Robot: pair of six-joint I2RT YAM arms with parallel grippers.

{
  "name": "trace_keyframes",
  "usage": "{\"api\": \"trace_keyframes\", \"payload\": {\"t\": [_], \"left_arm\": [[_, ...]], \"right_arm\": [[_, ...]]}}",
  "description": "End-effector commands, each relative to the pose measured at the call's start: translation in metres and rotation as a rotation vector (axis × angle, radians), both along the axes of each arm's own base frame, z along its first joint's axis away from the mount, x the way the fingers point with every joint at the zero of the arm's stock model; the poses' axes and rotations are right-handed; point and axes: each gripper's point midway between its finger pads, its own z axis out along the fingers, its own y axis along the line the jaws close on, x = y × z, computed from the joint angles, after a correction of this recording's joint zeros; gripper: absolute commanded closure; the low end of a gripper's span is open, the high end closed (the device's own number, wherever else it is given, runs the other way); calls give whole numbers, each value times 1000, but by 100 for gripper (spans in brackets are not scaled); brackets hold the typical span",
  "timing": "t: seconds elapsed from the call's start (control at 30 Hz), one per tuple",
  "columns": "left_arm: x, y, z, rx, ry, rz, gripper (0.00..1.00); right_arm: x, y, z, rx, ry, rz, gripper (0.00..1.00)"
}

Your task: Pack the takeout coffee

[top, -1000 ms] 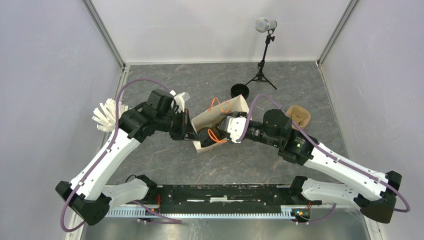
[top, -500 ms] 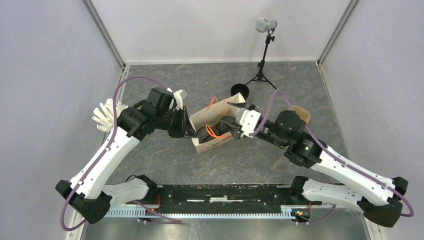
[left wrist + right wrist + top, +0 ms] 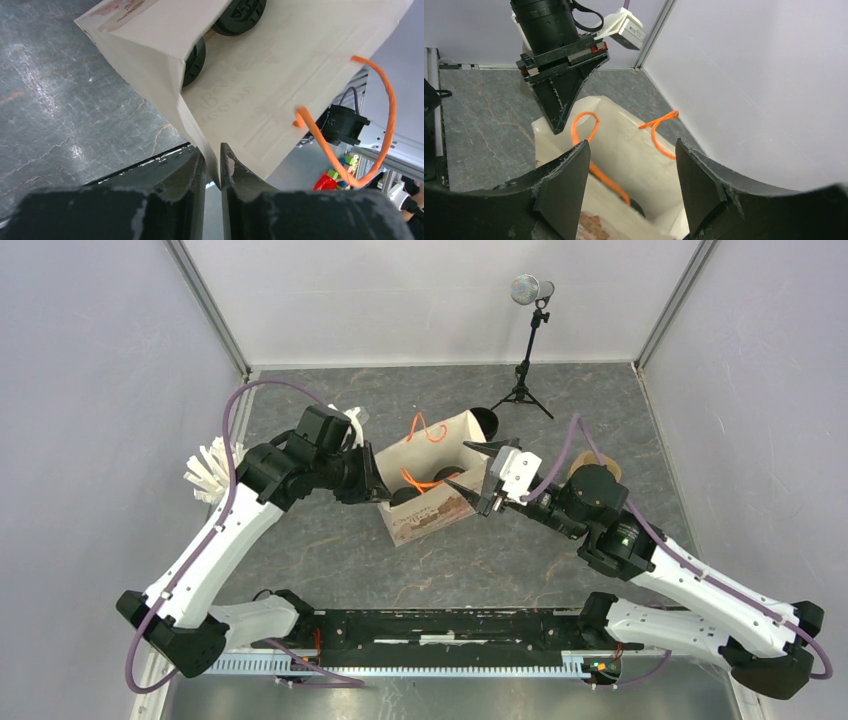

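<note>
With two cups [image 3: 240, 15] lying inside the bag [image 3: 280, 65], I am pinching its rim in the left fingers [image 3: 192, 175], holding the right fingers [image 3: 564, 185] spread empty above, and judging best a withdrawal clear of the handles [image 3: 301, 119].

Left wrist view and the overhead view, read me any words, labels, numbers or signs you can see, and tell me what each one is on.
No text can be read in these views.
Paper bag, wide panel, left wrist view: pale script lettering, too faint to read.
Paper bag, near side panel, top view: brownish print, too small and blurred to read.
Nothing else shows lettering.
</note>
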Motion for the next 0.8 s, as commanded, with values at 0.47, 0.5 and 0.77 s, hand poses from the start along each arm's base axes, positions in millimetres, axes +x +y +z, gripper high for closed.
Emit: {"api": "trace_keyframes", "payload": {"t": [0.47,0.5,0.77], "left_arm": [[64,41,71,183,-375,153,0],[66,40,79,179,-395,149,0],[52,90,120,314,-523,229,0]], "right_arm": [[17,-65,-6,87,203,-309,14],[19,-67,-7,95,232,-334,11],[22,-67,-27,134,456,-415,2]]}}
